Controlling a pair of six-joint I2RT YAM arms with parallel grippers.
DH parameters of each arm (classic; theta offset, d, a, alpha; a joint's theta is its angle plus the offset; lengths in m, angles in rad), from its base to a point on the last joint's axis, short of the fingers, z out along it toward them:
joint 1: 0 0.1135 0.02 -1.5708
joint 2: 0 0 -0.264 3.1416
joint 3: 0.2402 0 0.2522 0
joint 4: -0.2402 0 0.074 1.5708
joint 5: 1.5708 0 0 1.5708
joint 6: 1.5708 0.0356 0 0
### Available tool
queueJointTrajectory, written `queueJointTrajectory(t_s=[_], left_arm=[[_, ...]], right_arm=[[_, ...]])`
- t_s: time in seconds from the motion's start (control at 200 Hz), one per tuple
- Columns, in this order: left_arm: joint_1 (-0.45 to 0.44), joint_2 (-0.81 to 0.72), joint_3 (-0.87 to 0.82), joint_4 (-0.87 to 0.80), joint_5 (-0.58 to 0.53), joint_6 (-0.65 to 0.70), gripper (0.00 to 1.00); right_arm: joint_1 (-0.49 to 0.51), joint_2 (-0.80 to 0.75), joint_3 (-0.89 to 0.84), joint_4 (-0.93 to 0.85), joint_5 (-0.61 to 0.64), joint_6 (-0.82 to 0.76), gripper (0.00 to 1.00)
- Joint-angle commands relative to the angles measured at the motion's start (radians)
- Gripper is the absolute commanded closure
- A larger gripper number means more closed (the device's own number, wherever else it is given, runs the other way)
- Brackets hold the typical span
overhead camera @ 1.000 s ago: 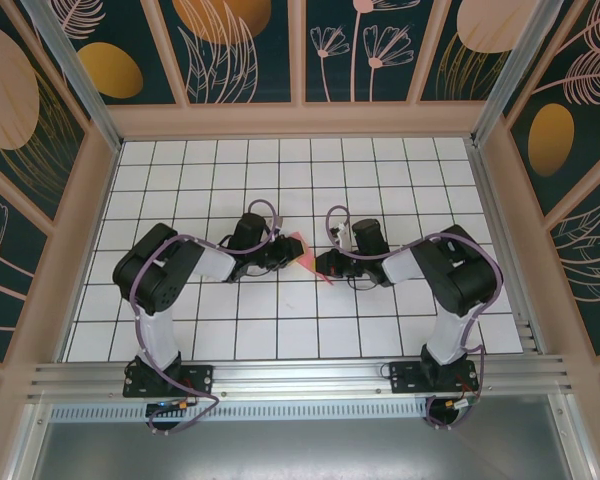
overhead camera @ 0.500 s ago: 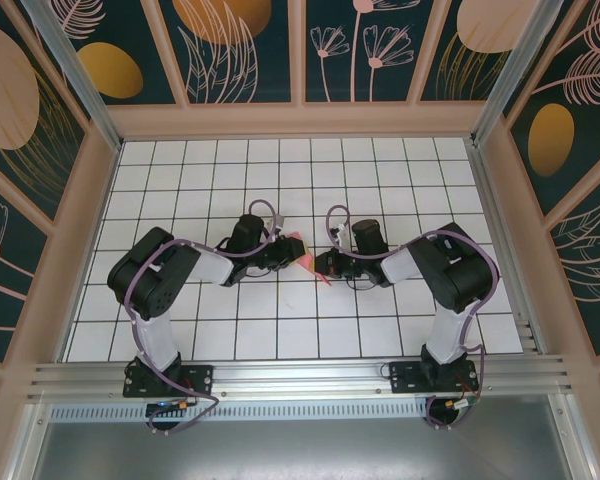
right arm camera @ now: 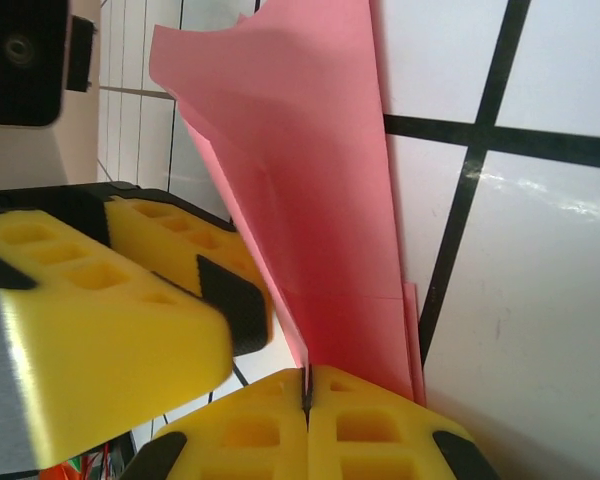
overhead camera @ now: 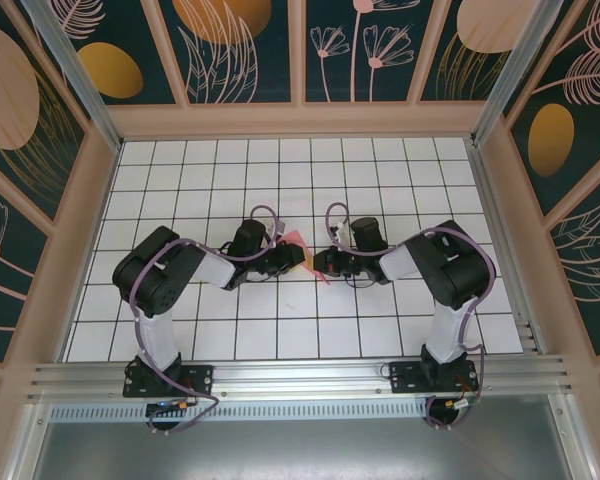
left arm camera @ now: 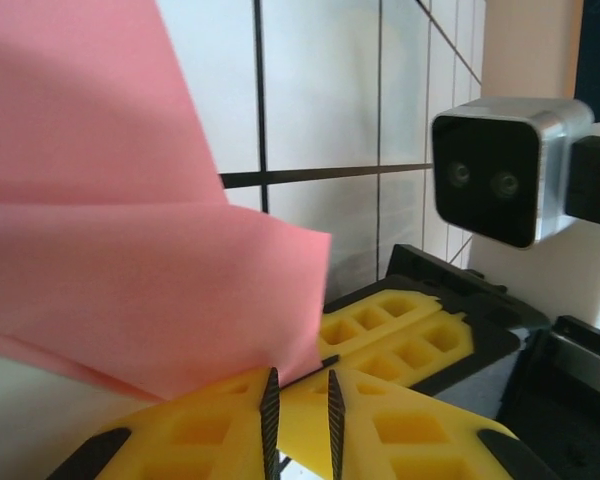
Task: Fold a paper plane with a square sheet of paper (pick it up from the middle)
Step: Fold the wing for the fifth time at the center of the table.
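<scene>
The pink sheet of paper [overhead camera: 294, 240] is folded into a narrow layered wedge and lies with a flap lifted between the two arms at mid-table. My right gripper [right arm camera: 306, 385] is shut on its lower folded edge, and the paper [right arm camera: 320, 200] extends from the seam between the pads. In the top view the right gripper [overhead camera: 318, 265] faces left. My left gripper [overhead camera: 302, 258] meets it tip to tip. Its jaws [left arm camera: 300, 385] stand a narrow gap apart, with the paper's [left arm camera: 130, 250] corner just above the left pad and nothing visible in the gap.
The white gridded table [overhead camera: 230, 170] is boxed in by raised wooden walls on three sides. An aluminium rail [overhead camera: 300, 380] carrying both arm bases runs along the near edge. The right wrist's camera housing [left arm camera: 500, 170] hangs close in front of the left gripper.
The left gripper has barely moved. Its jaws have narrowed slightly. The right gripper has stayed shut on the paper.
</scene>
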Motion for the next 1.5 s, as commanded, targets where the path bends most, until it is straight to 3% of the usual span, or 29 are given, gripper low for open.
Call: queueJointTrajectory(t_s=[0.0,0.53,0.811,1.151,1.496], left_arm=[[-0.004,0.025,0.021,-0.012,-0.018,0.013,0.76],[-0.004,0.048,0.054,-0.109,-0.077,0.034,0.80],[-0.004,0.054,0.069,-0.136,-0.082,0.039,0.80],[-0.004,0.026,0.088,-0.143,-0.063,0.064,0.80],[-0.004,-0.059,0.036,-0.043,-0.019,0.077,0.76]], right_arm=[[-0.004,0.040,0.002,-0.082,0.048,0.001,1.00],[-0.004,-0.117,0.021,-0.235,0.040,-0.118,0.81],[0.019,-0.127,0.030,-0.300,0.084,-0.217,0.80],[0.011,-0.073,0.021,-0.266,0.075,-0.210,0.99],[-0.001,-0.042,0.021,-0.086,-0.076,-0.007,1.00]])
